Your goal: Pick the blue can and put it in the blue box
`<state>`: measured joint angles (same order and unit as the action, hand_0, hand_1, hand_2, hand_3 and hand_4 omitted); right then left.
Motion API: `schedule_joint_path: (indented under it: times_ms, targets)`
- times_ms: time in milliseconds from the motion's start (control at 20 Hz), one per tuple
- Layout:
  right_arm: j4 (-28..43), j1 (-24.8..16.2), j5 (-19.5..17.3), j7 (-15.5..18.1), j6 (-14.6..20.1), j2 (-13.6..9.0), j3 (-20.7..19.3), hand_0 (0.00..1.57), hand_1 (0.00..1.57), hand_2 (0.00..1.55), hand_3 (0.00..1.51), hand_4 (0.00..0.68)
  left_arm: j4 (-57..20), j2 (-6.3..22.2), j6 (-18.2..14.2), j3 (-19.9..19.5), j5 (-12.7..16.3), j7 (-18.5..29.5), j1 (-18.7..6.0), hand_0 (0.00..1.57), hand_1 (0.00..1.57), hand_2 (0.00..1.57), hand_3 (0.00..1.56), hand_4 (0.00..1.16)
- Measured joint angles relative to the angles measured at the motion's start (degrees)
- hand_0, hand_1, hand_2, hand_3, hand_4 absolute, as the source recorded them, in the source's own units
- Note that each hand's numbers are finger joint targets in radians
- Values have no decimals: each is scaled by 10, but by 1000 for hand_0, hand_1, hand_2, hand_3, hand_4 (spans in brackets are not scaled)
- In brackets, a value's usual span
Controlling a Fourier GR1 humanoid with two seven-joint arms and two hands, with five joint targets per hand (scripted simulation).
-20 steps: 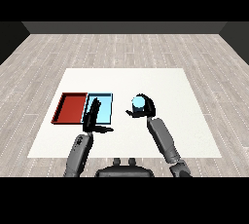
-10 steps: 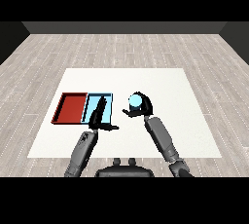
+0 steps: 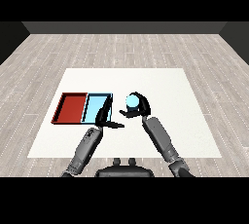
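The blue can (image 3: 132,102) shows its light blue top just right of the light blue tray (image 3: 95,105). My right hand (image 3: 140,107) is curled round the can and holds it above the table, close to the tray's right edge. My left hand (image 3: 103,117) lies over the tray's near right corner with its fingers straight and its thumb pointing right. It holds nothing.
The red tray (image 3: 71,107) lies directly left of the light blue tray, touching it. Both sit on the left half of the white table (image 3: 165,82). Grey wooden floor surrounds the table.
My right hand has carried the blue can leftward, closer to the light blue tray. My left hand has shifted a little right along the tray's near edge.
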<state>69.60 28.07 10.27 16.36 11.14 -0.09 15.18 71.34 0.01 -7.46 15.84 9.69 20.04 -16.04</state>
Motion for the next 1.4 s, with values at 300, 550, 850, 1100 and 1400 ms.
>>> schedule_joint_path:
  times_ms: [300,550,850,1100,1400]
  targets:
    - [-6,4,4,16,4,1,17,1399,1399,1445,1408,675,-55,0,-40,47,29,16,-22,0,0,0,0,0]
    - [2,8,7,17,5,1,30,1394,1394,1454,1416,681,-80,0,-59,62,51,8,-57,0,0,0,0,0]
    - [12,3,12,14,10,0,51,1398,1398,1434,1397,657,-99,0,-70,88,70,22,-61,0,0,0,0,0]
    - [30,-10,5,10,21,1,68,1416,1416,1430,1390,653,-106,0,-60,89,72,30,-62,0,0,0,0,0]
    - [28,-6,12,7,21,1,82,1416,1416,1443,1396,626,-115,0,-75,103,85,27,-83,0,0,0,0,0]
